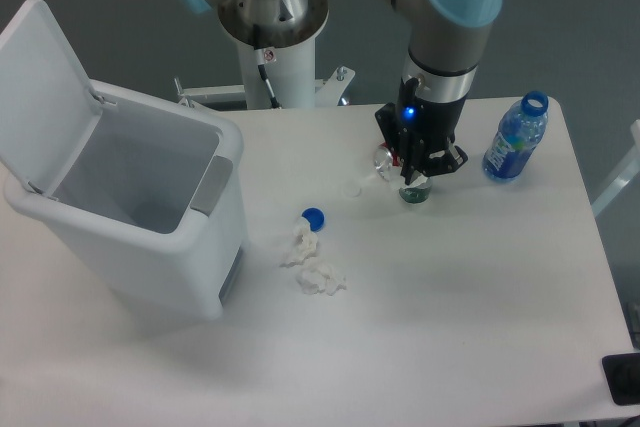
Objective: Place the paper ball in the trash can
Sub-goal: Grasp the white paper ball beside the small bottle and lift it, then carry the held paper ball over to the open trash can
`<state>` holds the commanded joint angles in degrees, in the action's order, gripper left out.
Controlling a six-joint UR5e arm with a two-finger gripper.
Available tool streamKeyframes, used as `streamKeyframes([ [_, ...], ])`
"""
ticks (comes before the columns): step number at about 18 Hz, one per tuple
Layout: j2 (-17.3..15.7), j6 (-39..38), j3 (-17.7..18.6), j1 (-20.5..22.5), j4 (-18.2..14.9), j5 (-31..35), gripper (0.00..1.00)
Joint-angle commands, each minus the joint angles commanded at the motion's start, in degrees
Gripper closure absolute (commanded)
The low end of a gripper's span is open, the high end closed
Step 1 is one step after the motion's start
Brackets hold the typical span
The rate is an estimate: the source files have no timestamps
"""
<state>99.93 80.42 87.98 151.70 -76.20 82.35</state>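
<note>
The trash can (150,237) is a large white bin at the left of the table, its flip lid (40,77) standing open. My gripper (416,179) hangs low over the table's middle right, with its fingertips close together. A shiny clear thing with some red on it sits against the gripper's left side, partly hidden by it. A small greenish clear thing (415,192) shows right below the fingertips. I cannot tell whether the fingers touch either one.
Two white paper wads (300,245) (321,279) lie near the table's middle, with a blue bottle cap (314,217) just above them. A small white cap (352,188) lies left of the gripper. A blue-labelled water bottle (515,137) stands at the right.
</note>
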Motion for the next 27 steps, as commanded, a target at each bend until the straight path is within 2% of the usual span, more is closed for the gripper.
streamKeyframes([
  [10,0.09,-2.81,-0.88,-0.09,0.26,-1.49,1.00],
  [17,0.27,-14.23,-2.90,-2.46,0.44,-3.08,1.00],
  [23,-4.03,-30.74,-2.73,-3.95,0.70,-3.25,1.00],
  [27,-7.29,-37.43,-2.64,-5.62,1.66,-4.12,1.00],
])
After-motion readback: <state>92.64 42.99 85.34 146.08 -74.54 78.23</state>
